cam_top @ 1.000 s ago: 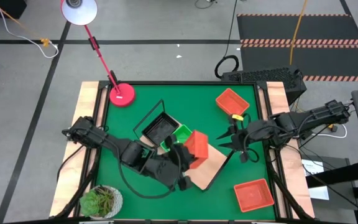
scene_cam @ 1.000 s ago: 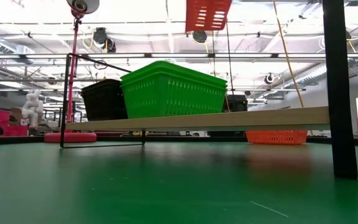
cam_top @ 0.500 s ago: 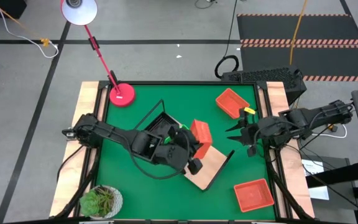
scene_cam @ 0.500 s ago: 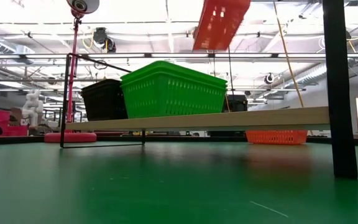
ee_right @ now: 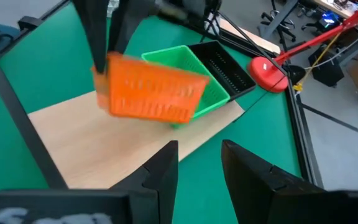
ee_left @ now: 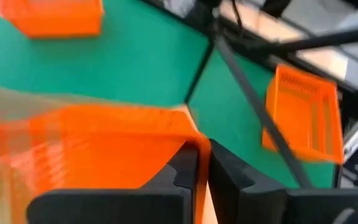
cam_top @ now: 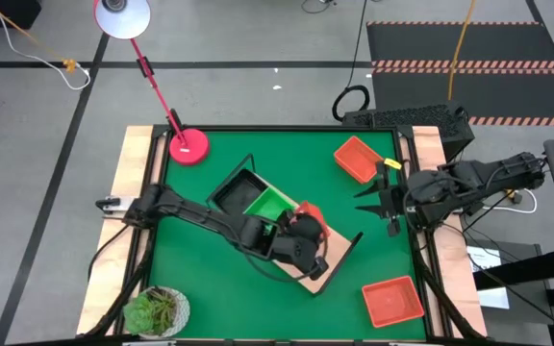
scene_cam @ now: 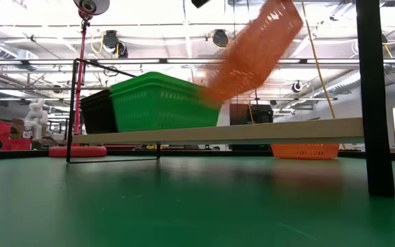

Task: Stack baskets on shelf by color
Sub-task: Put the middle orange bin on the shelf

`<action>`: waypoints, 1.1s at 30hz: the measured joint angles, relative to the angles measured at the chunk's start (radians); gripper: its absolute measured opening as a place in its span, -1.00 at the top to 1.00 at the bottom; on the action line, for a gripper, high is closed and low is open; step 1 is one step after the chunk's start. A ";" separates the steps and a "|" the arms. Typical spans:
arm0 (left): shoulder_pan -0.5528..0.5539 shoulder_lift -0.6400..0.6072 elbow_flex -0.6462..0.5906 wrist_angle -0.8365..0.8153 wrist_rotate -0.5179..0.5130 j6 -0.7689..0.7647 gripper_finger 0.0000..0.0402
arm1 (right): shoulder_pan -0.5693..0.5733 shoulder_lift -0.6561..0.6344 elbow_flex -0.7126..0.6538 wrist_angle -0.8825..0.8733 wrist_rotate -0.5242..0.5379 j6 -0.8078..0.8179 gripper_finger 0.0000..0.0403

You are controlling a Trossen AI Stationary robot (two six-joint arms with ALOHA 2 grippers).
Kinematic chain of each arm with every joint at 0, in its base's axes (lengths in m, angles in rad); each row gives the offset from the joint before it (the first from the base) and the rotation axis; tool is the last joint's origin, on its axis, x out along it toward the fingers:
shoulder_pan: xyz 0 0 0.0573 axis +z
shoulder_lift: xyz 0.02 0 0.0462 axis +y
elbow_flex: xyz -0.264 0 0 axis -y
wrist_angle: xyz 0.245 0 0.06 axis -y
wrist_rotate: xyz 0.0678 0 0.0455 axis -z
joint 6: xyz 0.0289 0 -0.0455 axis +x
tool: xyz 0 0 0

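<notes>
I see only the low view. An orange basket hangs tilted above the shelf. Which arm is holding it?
Observer: The left gripper is shut on the orange basket, pinching its wall.
Operator: Where is the right arm?
Observer: The right gripper waits open at the table's right side, holding nothing.
Operator: Are other orange baskets left on the mat?
Observer: Yes, two: the far orange basket and the near orange basket, both off the shelf.
</notes>
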 joint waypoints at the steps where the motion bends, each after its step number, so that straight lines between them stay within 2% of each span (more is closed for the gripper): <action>1: 0.002 0.007 -0.001 -0.004 0.014 -0.007 0.88 | 0.000 0.000 0.000 0.000 -0.001 0.000 0.42; 6: 0.016 0.017 -0.001 0.013 0.021 -0.010 0.94 | 0.000 0.000 0.000 0.000 0.000 0.000 0.42; 14: 0.026 0.028 0.000 -0.015 0.037 -0.060 0.88 | 0.000 0.000 0.000 0.001 -0.001 0.000 0.42; 21: 0.028 0.053 0.000 -0.015 0.040 -0.058 0.91 | 0.000 0.000 0.000 0.001 -0.002 0.007 0.42; 33: 0.036 0.084 -0.001 0.029 0.066 -0.058 0.63 | 0.000 0.000 0.001 0.001 -0.002 0.007 0.42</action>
